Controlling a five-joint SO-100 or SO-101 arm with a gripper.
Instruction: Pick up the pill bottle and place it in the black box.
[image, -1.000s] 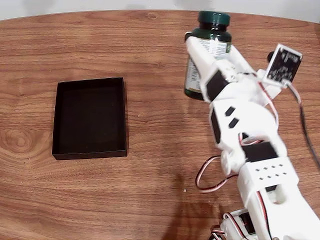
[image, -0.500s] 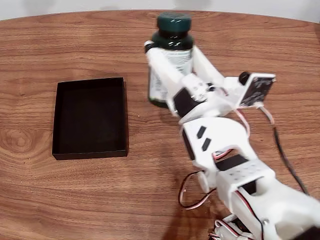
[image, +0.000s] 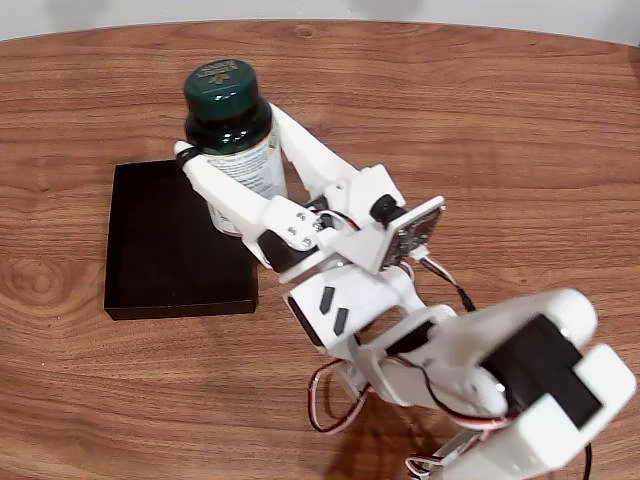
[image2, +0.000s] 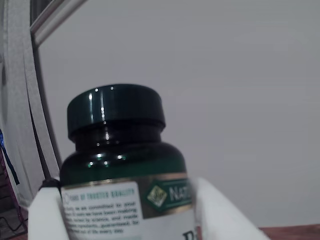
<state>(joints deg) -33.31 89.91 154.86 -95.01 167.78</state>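
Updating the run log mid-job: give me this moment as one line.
phase: carry | tool: shut on pill bottle | bottle: upright, lifted, over right edge of black box | box: holds nothing | release: not yet

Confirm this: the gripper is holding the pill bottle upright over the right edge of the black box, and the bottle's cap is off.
One thing is wrong: the cap is on. In the fixed view the dark green cap sits on the pill bottle, held upright by the gripper over the right edge of the black box. The wrist view shows the cap too.

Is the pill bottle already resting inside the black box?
No. In the fixed view the claw holds the pill bottle upright, raised above the black box near its right edge.
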